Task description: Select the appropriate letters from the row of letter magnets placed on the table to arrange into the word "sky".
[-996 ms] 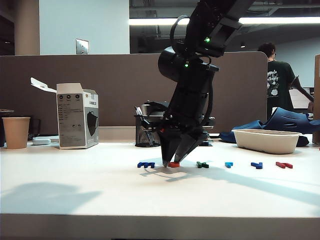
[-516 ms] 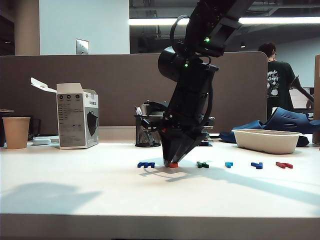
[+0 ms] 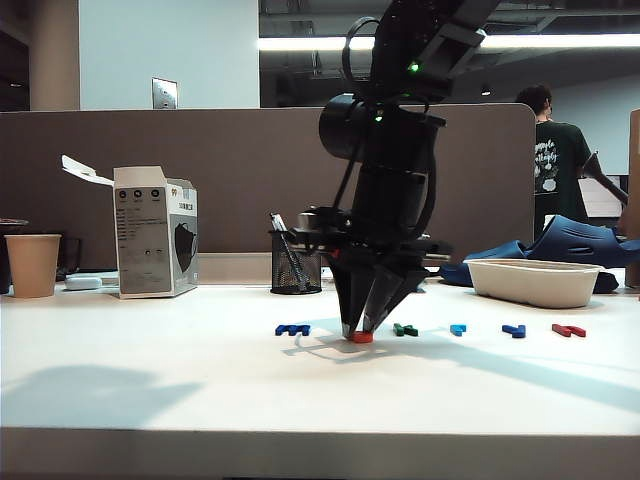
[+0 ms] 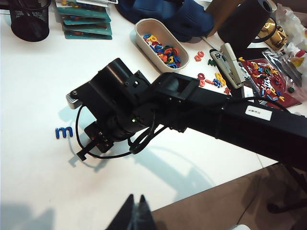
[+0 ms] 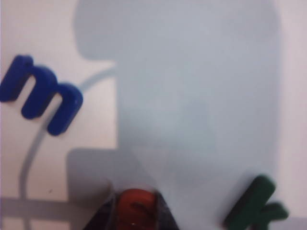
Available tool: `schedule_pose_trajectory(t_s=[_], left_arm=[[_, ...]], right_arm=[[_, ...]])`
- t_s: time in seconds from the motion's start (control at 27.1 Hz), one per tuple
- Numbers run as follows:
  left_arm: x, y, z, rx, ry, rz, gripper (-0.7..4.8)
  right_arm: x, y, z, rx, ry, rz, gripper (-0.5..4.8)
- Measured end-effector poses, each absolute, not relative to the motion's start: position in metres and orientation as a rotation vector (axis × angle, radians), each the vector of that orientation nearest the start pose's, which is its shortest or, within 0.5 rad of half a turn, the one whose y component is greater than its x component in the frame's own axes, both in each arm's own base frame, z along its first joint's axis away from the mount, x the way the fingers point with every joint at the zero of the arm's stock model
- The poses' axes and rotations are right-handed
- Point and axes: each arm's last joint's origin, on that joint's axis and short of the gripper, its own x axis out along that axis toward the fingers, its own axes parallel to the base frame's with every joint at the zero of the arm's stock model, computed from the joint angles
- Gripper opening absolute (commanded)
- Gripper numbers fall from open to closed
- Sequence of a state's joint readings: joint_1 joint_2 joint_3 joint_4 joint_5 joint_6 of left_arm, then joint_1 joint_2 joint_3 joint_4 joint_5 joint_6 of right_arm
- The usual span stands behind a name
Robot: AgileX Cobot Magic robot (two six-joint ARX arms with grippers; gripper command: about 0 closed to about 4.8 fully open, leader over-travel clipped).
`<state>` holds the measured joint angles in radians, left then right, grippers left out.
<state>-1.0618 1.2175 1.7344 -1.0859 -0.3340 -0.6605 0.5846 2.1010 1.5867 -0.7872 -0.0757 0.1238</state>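
Right tool (image 3: 362, 330) points straight down at the white bench (image 3: 200, 380), tips pinched on the orange-red letter (image 3: 362, 337), which sits on or just at the bench surface. Right wrist view confirms it: the orange-red letter (image 5: 136, 208) is wedged between the two dark fingers (image 5: 103, 215), so the tool is gripping it. That letter sits slightly nearer the front edge than the rest of the row.

Row of letter magnets across the bench: blue "m" (image 3: 292, 329) just left of the right tool, dark green "k" (image 3: 405, 329) just right of it, then the small light-blue letter (image 3: 457, 328), the dark blue letter (image 3: 514, 330) and the red letter (image 3: 567, 329) further right. All lie flat, apart from each other. In the right wrist view the blue "m" (image 5: 41, 100) and green "k" (image 5: 256, 203) lie either side of the gripped letter, neither touching it.

Left tool (image 4: 135, 218) shows only as dark tips at the edge of its own wrist view, close together, hanging high above the bench; holding nothing I can see. Can't tell for certain if fully closed. It looks down on the right arm (image 4: 192, 110) and the blue "m" (image 4: 63, 132).

Also on the bench: paper cup (image 3: 32, 264) and a cardboard box (image 3: 154, 242) far left, mesh pen holder (image 3: 295, 270) behind the arm, pale oval tray (image 3: 535, 282) at right, which holds loose coloured letters in the left wrist view.
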Motion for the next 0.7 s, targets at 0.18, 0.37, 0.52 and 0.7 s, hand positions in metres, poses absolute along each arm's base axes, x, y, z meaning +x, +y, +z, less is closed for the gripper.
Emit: schedule_pose_trajectory(t_s=[0.18, 0.37, 0.52, 0.7], left_arm=[[0.102, -0.163, 0.473, -0.248, 0.649, -0.523, -0.05], [0.102, -0.163, 0.473, -0.248, 0.649, -0.523, -0.05], [0.102, -0.163, 0.473, -0.248, 0.649, -0.523, -0.05], [0.102, -0.163, 0.473, -0.248, 0.649, -0.523, -0.05]], right_arm=[[0.342, 0.232, 0.169, -0.053, 1.462, 0.459, 0.85], [0.333, 0.231, 0.167, 0.018, 1.594, 0.483, 0.85], [0.329, 0.230, 0.167, -0.001, 1.619, 0.401, 0.85], [0.325, 0.230, 0.167, -0.046, 1.624, 0.325, 0.85]])
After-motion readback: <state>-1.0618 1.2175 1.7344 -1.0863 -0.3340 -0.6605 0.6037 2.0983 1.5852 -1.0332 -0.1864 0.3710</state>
